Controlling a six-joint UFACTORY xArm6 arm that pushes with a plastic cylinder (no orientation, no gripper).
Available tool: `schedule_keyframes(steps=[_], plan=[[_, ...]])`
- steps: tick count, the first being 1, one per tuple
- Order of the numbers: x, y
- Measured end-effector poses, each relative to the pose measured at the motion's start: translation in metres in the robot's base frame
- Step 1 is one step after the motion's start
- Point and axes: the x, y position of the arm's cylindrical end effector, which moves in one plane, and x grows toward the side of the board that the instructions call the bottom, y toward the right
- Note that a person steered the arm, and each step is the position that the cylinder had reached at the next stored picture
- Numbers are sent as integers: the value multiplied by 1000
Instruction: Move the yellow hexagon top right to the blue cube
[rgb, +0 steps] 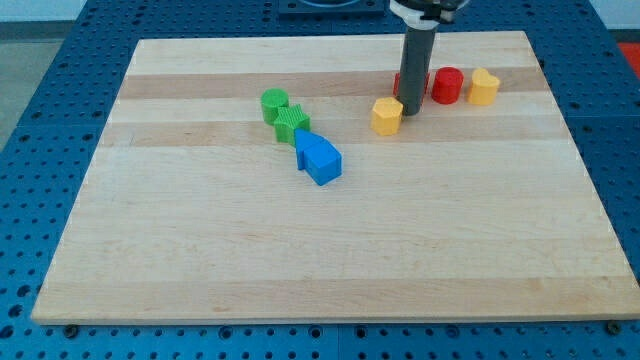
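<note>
Camera view: our tip (411, 110) touches the right side of the yellow hexagon block (387, 115) on the wooden board (200, 250). No jaws on our rod, nothing pinched. Blue cube (322, 159) sits lower left, apart.

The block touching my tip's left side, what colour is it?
Yellow: the yellow hexagon sits against my tip, shown in the camera view.
</note>
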Motion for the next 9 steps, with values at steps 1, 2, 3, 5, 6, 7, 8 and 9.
schedule_keyframes(steps=[1, 2, 3, 5, 6, 7, 8, 9], plan=[[5, -6], [11, -11], [12, -12], [8, -29], [8, -32], [8, -32], [8, -32], [7, -32]])
